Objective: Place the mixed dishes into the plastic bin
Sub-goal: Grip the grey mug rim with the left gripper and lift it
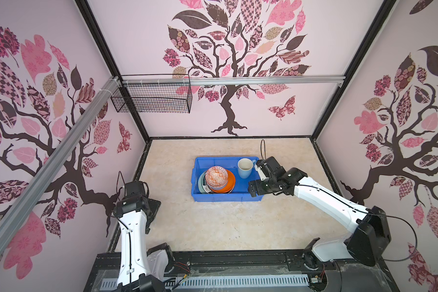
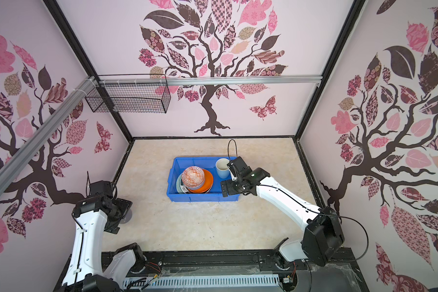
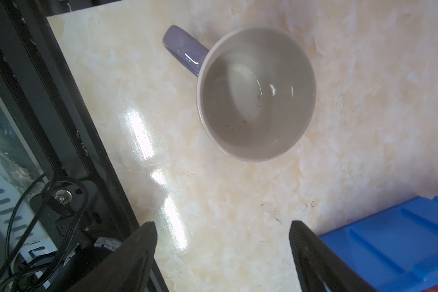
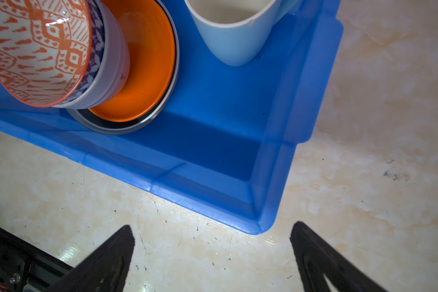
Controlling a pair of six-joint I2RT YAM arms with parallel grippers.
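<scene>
In the lower left of both top views the left arm (image 1: 131, 227) is rising steeply from the base rail, its wrist folding down over the marbled table (image 1: 213, 227). The left gripper (image 3: 223, 252) is hanging with jaws wide apart and empty, near a lavender mug (image 3: 256, 93) that is standing upright on the table, outside the bin. At centre the blue bin (image 1: 220, 197) is holding a stack. The orange-patterned bowl (image 1: 216, 176) is nesting in the blue-patterned bowl (image 4: 109, 75) on the orange-faced black plate (image 1: 230, 186). A pale blue mug (image 1: 244, 168) is standing in the bin's upper right corner. From the lower right the right arm (image 1: 321, 199) is stretching low. The right gripper (image 4: 213, 252) is hovering over the bin's near right corner, jaws spread wide, holding nothing.
</scene>
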